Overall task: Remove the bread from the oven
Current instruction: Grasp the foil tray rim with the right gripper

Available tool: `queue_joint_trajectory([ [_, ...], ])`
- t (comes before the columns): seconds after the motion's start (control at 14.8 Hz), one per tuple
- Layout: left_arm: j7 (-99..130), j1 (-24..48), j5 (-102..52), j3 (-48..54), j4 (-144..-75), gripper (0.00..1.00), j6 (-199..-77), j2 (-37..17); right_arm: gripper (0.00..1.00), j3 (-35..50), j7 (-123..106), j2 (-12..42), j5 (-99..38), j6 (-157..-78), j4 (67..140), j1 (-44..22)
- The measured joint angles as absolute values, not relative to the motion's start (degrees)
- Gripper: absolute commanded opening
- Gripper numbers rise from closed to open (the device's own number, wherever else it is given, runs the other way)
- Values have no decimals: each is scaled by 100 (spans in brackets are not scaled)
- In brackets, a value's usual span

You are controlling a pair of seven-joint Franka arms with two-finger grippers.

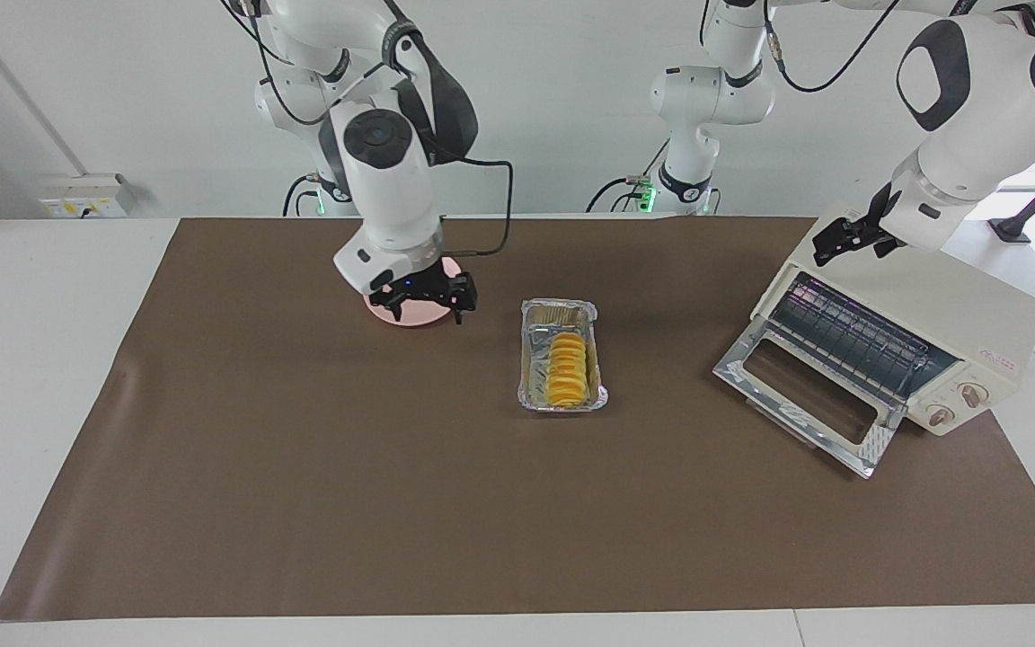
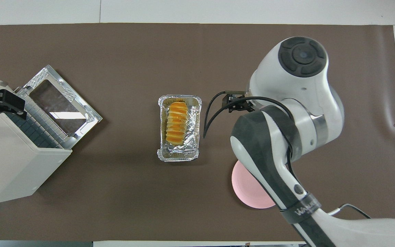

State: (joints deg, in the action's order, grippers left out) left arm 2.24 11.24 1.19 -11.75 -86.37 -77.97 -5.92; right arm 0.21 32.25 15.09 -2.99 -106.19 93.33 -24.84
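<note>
The bread, a ridged golden-yellow loaf, lies in a silver foil tray on the brown mat at the middle of the table, outside the oven; it also shows in the overhead view. The cream-white oven stands at the left arm's end with its glass door dropped open and its wire rack bare. My right gripper is open and empty, well above the mat beside the tray. My left gripper is over the oven's top corner.
The foil tray lies lengthwise between the oven and the pink plate. The open door juts toward the tray. The plate sits nearer to the robots than the tray. The right arm's elbow hangs above it.
</note>
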Motion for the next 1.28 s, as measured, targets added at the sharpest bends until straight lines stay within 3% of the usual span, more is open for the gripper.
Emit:
queue_joint_trajectory([
  [0.2,94,690,132,-843,-9148,100,-7777,-157,100,17,4382,2524,-295,-10790,8568,-3099],
  [0.41,83,617,132,-756,-9271,100,-7884,-52,100,4,4714,3046,-306,-11265,8385,-3230],
  [1.08,49,546,144,-459,-9309,100,-8127,-52,100,-25,4714,3483,-338,-11653,8423,-3293],
  [1.28,49,546,144,-226,-9310,100,-8156,-52,93,-14,4713,3482,-337,-11490,8426,-3416],
])
